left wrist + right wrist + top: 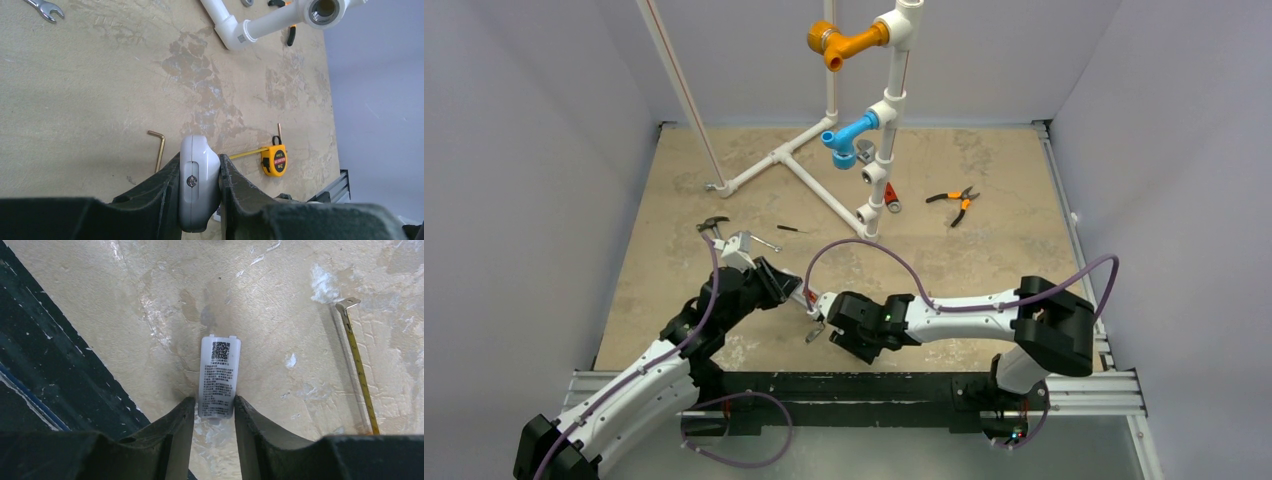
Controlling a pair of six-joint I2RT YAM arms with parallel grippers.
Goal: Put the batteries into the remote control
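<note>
My left gripper (200, 159) is shut on the white remote control (199, 172), which I see end-on, held upright between the fingers above the table. In the top view this gripper (789, 290) is at the front middle of the table. My right gripper (214, 401) is closing on the near end of a white battery cover (219, 371) with a printed label and a code square, lying on the table. In the top view the right gripper (829, 330) is close to the left one. Red batteries show in the remote in the top view.
A white pipe frame (864, 150) with orange and blue fittings stands at the back. Pliers (954, 203), a wrench (759, 240) and a hammer (712, 225) lie around. A yellow tape measure (275, 160) and a hex key (159, 147) lie near the left gripper. The black front rail (50, 365) is close.
</note>
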